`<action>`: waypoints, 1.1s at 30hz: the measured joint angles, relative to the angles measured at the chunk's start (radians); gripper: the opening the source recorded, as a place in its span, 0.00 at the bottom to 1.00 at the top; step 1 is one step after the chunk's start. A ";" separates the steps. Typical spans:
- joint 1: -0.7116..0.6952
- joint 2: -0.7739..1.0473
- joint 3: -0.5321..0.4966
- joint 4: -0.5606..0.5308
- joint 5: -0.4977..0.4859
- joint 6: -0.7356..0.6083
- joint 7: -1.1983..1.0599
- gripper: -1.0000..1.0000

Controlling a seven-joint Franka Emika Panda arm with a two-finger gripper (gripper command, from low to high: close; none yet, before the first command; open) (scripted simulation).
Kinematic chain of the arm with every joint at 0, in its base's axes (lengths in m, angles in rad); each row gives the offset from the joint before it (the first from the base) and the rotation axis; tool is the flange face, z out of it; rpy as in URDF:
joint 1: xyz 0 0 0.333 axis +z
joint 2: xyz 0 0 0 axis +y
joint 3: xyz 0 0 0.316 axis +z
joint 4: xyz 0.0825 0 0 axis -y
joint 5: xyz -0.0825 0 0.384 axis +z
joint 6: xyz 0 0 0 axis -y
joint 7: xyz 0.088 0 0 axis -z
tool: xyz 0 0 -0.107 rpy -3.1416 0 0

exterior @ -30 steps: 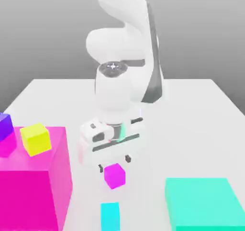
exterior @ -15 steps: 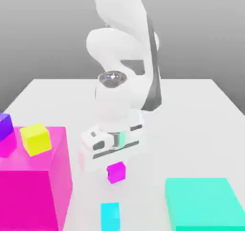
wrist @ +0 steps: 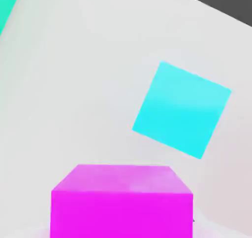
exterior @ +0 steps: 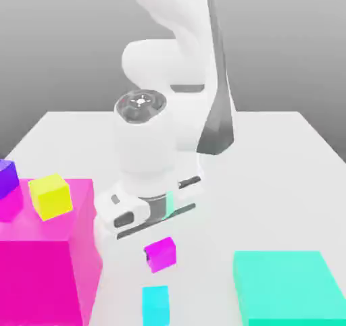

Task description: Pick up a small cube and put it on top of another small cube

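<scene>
**Magenta cube carried above the worktop, cyan cube just ahead**

The small magenta cube (exterior: pixel 161 254) is seen hanging directly under the gripper (exterior: pixel 159 240) of the white Panda arm (exterior: pixel 172 82), clear of the worktop (exterior: pixel 270 156), so it is judged to be clamped between the fingers, though the finger pads themselves are hidden behind the hand's body. In the hand view the same cube (wrist: pixel 121 200) sits close under the camera, with the cyan cube (wrist: pixel 182 109) lying on the worktop beyond it and off to one side, not yet beneath it.

In the exterior view the cyan cube (exterior: pixel 155 304) is found below the carried cube, nearer the camera and a touch toward the exterior view's left. That offset is the relation on which the coming placement is judged to turn: the carried cube must be brought squarely over the cyan one before it is lowered.

Being a cube, the carried piece has no long axis. Its faces are seen slightly tilted in the exterior view, and the cyan cube's edges are turned at an angle to it in the hand view, so some twist may need correcting.

Left of the arm in the exterior view, a yellow cube (exterior: pixel 50 196) rests on a huge magenta block (exterior: pixel 47 270).
</scene>
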 joint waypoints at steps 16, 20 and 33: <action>-0.056 -0.088 -0.126 0.416 -0.011 -0.507 0.409 0.00; -0.107 -0.215 -0.145 0.357 -0.051 -0.524 0.564 0.00; -0.167 -0.342 -0.152 0.167 -0.134 -0.378 0.788 1.00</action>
